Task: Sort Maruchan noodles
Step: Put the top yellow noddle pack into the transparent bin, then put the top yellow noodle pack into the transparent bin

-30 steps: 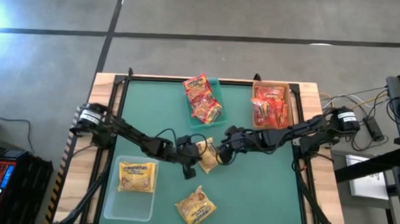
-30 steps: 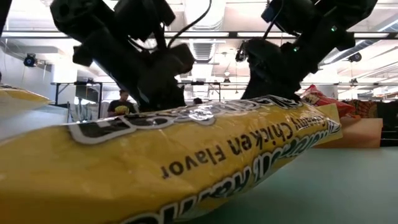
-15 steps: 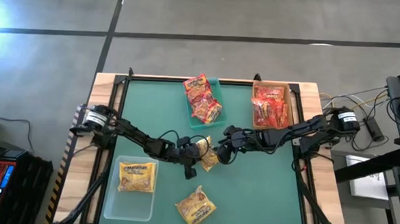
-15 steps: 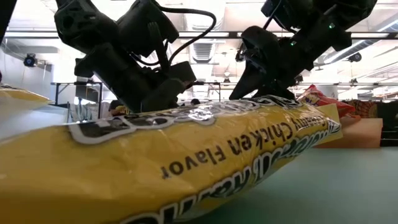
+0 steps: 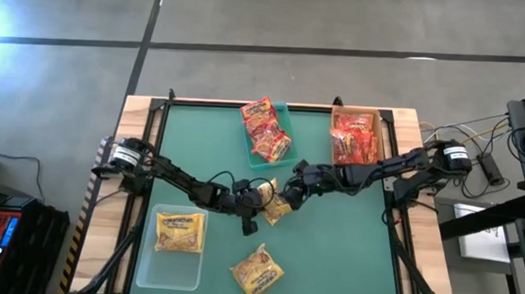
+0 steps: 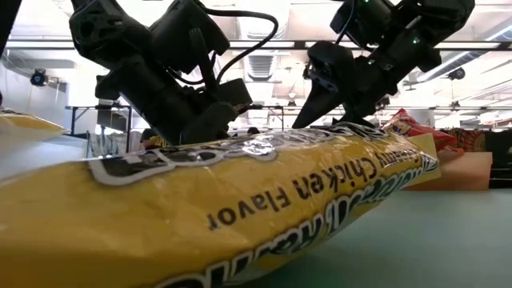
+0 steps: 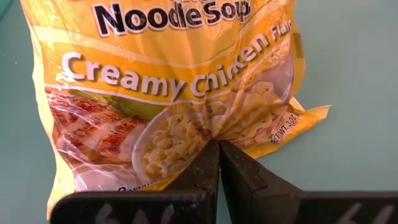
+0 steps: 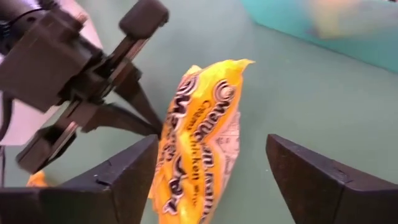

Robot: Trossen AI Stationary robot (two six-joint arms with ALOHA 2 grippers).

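A yellow Maruchan noodles packet [image 5: 275, 207] is at mid-table between my two grippers. My left gripper [image 5: 263, 199] comes from the table's left and is shut on it. My right gripper [image 8: 211, 144] comes from the right and stands open, one finger on each side of the packet [image 8: 198, 149] without touching it. A second yellow packet [image 5: 256, 272] lies flat near the front edge and fills the low view [image 6: 240, 200]. A third yellow packet [image 5: 179, 232] lies in the clear bin [image 5: 173, 267]. Red packets [image 5: 266, 129] fill the teal bin, and others [image 5: 353, 141] fill the tan bin. My left gripper pinches the packet's lower end [image 7: 205, 127], on the printed noodle bowl and about midway across its width, between its two fingers. The fingers slant downward from the table's left. The packet juts out past the fingertips, twisted on edge [image 8: 198, 149]. I cannot tell whether its far end rests on the table.
The teal bin [image 5: 286, 121] stands at the back centre and the tan bin [image 5: 336, 151] at the back right. The clear bin is at the front left. Green table surface [image 5: 347, 241] lies bare at the front right. Both arms meet at mid-table.
My right gripper has opened wider. My left gripper, still shut on the packet, has sunk a little. The packet stays between the two grippers.
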